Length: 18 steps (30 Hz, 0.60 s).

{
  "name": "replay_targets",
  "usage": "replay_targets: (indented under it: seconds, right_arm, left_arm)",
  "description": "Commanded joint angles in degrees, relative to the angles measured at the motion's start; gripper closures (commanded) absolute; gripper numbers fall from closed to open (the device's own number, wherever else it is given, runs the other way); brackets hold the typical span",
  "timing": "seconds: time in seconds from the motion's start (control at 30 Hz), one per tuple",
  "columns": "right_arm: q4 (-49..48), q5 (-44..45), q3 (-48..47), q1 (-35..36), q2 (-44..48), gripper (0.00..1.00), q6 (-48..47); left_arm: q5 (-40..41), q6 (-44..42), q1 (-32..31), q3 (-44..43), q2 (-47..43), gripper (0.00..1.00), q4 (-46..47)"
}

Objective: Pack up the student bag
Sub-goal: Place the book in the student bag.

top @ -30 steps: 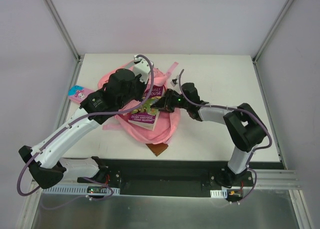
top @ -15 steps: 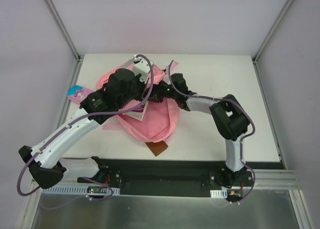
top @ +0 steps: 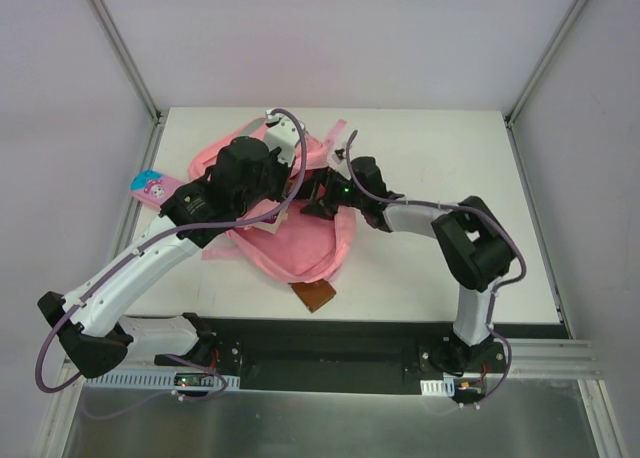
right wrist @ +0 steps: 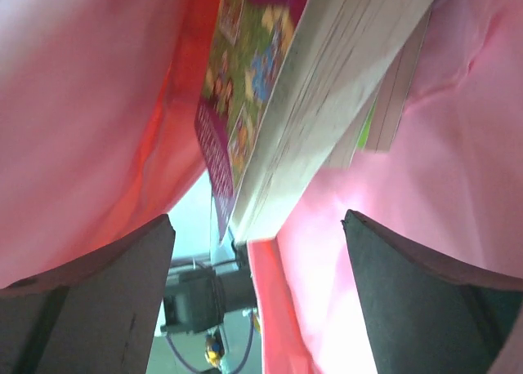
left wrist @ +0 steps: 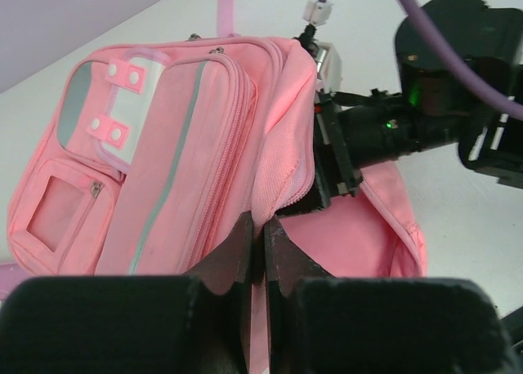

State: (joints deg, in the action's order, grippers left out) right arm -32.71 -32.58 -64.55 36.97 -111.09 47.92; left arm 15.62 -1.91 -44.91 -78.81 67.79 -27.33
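Student bag (left wrist: 163, 170) now contains the picture book (right wrist: 327, 88) as the right pincer (right wrist: 257, 292) lets go, the left pincer (left wrist: 260, 227) clenching its rim.

student bag (top: 300, 246) + both arms crowd desk (top: 450, 148) centre-left. left gripper (left wrist: 258, 237) fingers pinched on bag mouth edge, holding it up. left arm (top: 150, 258) spans from near-left over bag, blocks that side. right arm (top: 430, 218) reaches in from right. right gripper (right wrist: 257, 251) inside mouth, fingers spread wide. book (right wrist: 327, 80) fills middle ahead, pink fabric close both sides, narrow gap betw book & left wall. pencil case (top: 152, 186) at left desk edge. brown flat item (top: 315, 296) at bag's near edge. far-right + right-hand desk bare: room to pass.
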Motion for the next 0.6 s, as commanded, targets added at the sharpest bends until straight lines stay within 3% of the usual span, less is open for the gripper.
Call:
replay_targets:
  seconds: [0.0,0.2,0.57]
  right_arm:
    - [-1.0,2.7,5.7,0.5,10.2,0.12,-1.5]
    - [-5.2,7.1,12.0,4.5,11.8,0.06,7.0]
    - [-14.0,21.3,8.8,11.5,2.8,0.04,17.8]
  left_arm:
    - [1.8,0.4,0.3,-1.4,-2.0,1.00,5.4]
    - [1.5,0.2,0.3,-1.5,-1.8,1.00,5.5]
    - [1.5,0.6,0.3,-1.4,-1.8,1.00,5.8]
